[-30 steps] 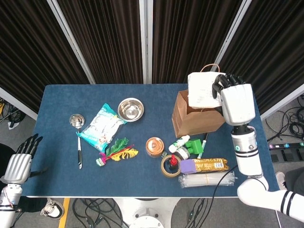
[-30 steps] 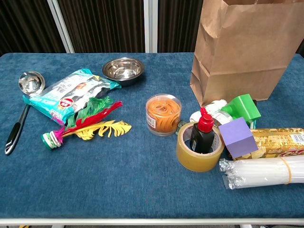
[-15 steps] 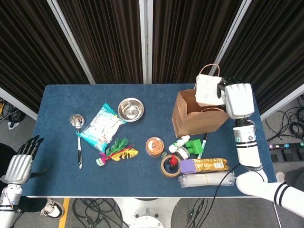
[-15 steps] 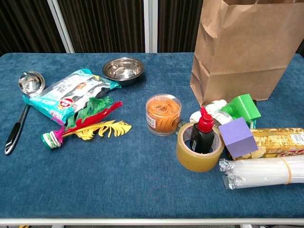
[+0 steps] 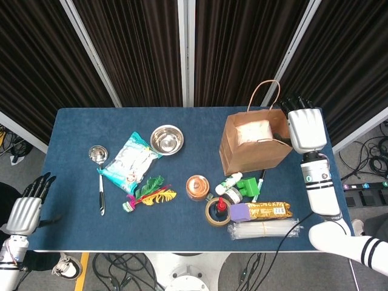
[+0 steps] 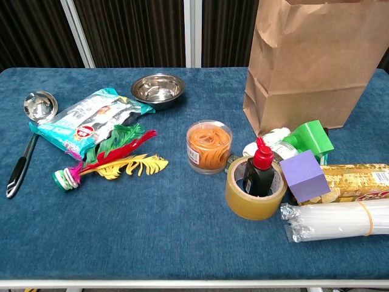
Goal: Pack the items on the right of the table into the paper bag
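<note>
Head view: white packet inside paper bag; right hand beside it, grasp unclear

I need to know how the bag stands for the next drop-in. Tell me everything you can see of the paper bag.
The paper bag is plain brown paper, standing upright with its mouth open, at the table's back right. A thin looped handle rises from its far rim. A white package lies inside. The right hand is at its right edge. Small items crowd its front base.

Bag mouth open, clutter below.
</note>
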Tool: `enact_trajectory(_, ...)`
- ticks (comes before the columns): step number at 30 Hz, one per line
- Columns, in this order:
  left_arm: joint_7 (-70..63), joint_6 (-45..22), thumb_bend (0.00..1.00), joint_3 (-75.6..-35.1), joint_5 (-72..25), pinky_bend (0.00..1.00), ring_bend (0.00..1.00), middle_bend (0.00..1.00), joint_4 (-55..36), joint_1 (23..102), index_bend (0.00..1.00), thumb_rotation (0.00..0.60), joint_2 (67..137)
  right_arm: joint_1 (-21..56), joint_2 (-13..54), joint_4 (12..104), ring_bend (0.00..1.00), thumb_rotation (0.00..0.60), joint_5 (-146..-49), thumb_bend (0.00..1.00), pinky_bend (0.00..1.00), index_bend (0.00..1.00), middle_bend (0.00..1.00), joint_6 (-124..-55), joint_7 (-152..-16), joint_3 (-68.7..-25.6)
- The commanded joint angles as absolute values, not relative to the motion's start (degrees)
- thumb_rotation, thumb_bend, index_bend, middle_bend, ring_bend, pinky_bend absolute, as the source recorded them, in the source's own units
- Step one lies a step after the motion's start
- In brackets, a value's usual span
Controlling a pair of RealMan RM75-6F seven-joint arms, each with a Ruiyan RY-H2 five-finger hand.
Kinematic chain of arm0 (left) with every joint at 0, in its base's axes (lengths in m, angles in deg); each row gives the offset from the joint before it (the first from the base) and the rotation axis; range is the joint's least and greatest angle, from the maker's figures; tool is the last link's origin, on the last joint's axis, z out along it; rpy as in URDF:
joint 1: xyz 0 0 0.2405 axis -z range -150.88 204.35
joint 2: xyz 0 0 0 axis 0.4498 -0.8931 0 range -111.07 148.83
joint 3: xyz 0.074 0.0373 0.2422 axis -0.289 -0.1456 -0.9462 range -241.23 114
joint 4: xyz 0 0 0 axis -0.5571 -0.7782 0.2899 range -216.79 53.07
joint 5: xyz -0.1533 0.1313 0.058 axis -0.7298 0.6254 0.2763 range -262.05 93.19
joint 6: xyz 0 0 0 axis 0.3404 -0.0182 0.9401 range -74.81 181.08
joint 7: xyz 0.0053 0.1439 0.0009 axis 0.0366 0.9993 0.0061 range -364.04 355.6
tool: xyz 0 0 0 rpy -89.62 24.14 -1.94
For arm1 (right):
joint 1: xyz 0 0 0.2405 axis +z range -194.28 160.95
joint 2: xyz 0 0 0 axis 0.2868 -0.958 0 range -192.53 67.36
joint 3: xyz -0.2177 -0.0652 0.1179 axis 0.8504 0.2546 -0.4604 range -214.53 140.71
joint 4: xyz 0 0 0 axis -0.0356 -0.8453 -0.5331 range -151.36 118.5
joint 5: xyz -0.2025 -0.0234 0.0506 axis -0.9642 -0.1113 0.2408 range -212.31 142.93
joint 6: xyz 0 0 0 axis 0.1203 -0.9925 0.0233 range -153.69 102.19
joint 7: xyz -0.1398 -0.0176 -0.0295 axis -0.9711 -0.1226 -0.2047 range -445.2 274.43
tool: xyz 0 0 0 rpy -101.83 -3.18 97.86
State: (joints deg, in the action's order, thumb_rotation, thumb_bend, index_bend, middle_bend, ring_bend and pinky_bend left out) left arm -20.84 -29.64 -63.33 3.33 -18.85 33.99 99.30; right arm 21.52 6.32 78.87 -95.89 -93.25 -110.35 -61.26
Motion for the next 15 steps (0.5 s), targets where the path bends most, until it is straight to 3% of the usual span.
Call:
enact_trajectory(1,-20.8,-29.7,0.16,-63.3,3.3,0.16,0.02,0.12,-18.8,34.0,0.07,0.600,99.2,21.7,6.3,79.0,0.13,0.600,-96.0,0.00,0.25,0.27,0.26,-93.8,-109.8,-61.2)
enact_trajectory(10,-20.7,-29.9,0.17,-63.0,3.5,0.16,0.02,0.12,-18.4,34.3,0.07,0.600,99.2,22.4,5.6,82.3,0.13,0.600,-103.4,0.00,0.24,0.27,0.26,-100.6,-105.9,-63.9)
enact_trajectory(15,-20.3,-30.2,0.17,-62.8,3.4,0.16,0.02,0.12,-17.8,34.3,0.07,0.600,98.9,22.2,3.6,89.2,0.14,0.600,-108.8,0.00,0.24,0.27,0.27,-105.2,-104.4,-65.6)
